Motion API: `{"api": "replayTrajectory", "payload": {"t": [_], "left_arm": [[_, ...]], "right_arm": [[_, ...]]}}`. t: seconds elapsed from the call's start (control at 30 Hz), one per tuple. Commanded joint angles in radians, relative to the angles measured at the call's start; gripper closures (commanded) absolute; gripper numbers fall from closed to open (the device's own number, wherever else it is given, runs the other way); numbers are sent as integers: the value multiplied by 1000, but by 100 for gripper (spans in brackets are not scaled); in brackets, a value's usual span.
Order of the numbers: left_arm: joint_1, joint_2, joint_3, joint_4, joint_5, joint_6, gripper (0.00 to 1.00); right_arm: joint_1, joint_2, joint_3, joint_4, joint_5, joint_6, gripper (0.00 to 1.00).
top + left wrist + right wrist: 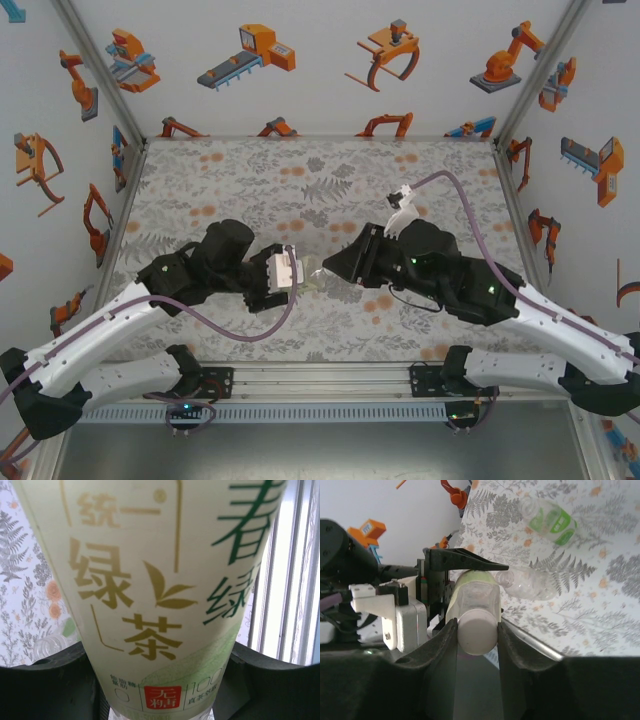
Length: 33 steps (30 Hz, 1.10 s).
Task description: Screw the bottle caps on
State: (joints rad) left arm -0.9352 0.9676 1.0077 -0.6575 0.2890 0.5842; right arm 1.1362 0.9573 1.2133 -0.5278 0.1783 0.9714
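Note:
My left gripper [297, 271] is shut on the body of a pale yellow bottle [155, 580] with a cream and green printed label, held tilted above the table. Its black fingers [45, 680] press the bottle from both sides. A white bottle cap [477, 636] sits on this bottle's neck [474, 597]. My right gripper [477, 630] is shut on the cap, with a finger touching each side. In the top view the right gripper [330, 268] meets the left one at the table's middle. A green-labelled bottle [552, 521] and a colourless bottle [527, 584] lie on the patterned table.
A white cable plug [401, 208] stands up behind the right wrist, with a purple cable arching from it. A metal rail [320, 381] runs along the near edge. Side walls with orange prints close in the fern-patterned table [250, 170].

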Motion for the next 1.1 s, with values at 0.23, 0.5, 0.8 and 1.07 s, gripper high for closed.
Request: {"api": "replayTrajectory", "payload": {"t": [0.23, 0.5, 0.8, 1.07], "left_arm": [[-18, -29, 0, -29, 139, 57, 100], [-19, -38, 3, -42, 188, 59, 100], [-19, -36, 6, -45, 197, 55, 100], [-19, -43, 6, -45, 195, 55, 100]], "right_arm": [[-12, -92, 8, 154, -243, -780, 48], [-10, -73, 26, 33, -534, -1216, 47], [-11, -57, 2, 63, -545, -1251, 54], [-11, -48, -2, 42, -540, -1243, 59]]}}
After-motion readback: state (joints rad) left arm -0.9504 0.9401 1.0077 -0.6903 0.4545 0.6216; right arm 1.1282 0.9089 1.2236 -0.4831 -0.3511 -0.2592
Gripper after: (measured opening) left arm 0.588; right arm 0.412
